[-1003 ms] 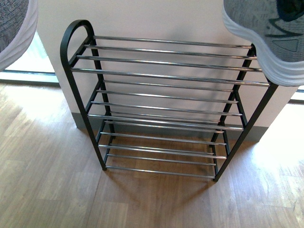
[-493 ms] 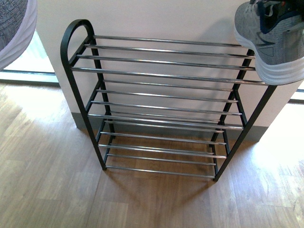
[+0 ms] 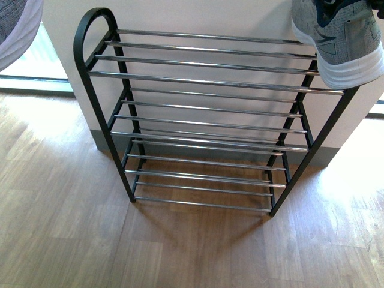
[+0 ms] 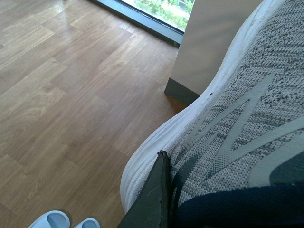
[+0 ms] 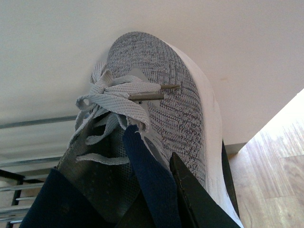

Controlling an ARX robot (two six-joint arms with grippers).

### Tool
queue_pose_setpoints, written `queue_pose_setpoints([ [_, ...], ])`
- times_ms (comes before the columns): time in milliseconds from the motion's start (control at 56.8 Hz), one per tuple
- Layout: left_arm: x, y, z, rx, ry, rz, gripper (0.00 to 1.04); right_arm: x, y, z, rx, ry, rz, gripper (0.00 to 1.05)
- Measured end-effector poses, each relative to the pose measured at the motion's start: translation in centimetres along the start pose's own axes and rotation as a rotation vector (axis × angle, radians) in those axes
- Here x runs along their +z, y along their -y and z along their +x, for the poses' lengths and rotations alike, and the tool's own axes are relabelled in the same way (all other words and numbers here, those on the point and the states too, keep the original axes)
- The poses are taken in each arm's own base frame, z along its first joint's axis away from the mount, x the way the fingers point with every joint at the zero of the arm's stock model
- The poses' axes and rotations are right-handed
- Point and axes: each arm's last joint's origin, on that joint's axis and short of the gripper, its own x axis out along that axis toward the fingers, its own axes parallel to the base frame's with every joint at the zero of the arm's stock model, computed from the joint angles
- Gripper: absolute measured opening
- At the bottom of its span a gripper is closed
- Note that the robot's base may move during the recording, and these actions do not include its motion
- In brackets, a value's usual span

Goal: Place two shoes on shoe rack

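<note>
The shoe rack stands against the wall, a black frame with tiers of chrome bars, all bare. One grey sneaker with a white sole hangs over the right end of the top tier, its sole close to the front bar. My right gripper is shut on it at the navy tongue, one black finger pressed on the knit upper, toe pointing at the wall. The other grey sneaker hangs at the far upper left, off the rack. My left gripper is shut on its collar. Neither gripper shows in the front view.
Wood-look floor lies in front of the rack. A wall corner with grey skirting and a low window are beside the left sneaker. A pair of pale slippers lies on the floor below it.
The right sneaker has moved away from the camera and back over the rack's right end. The rack sits a little higher in the front view. The left sneaker has barely shifted.
</note>
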Motion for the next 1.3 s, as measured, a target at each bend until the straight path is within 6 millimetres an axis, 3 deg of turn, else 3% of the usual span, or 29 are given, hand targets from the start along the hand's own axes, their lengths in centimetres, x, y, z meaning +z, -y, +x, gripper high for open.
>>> queue_pose_setpoints([
  [616, 0.0, 0.0, 0.0, 0.0, 0.0, 0.0, 0.02, 0.4, -0.9, -0.5, 0.067, -0.039, 0.087, 0.01],
  [792, 0.0, 0.0, 0.0, 0.0, 0.0, 0.0, 0.02, 0.6, 0.0, 0.9, 0.012, -0.034, 0.099, 0.01],
  [986, 0.0, 0.0, 0.0, 0.0, 0.0, 0.0, 0.02, -1.0, 1.5, 3.0, -0.051, -0.083, 0.113, 0.01],
  [1303, 0.0, 0.0, 0.0, 0.0, 0.0, 0.0, 0.02, -1.2, 2.2, 3.8, -0.076, -0.067, 0.123, 0.01],
])
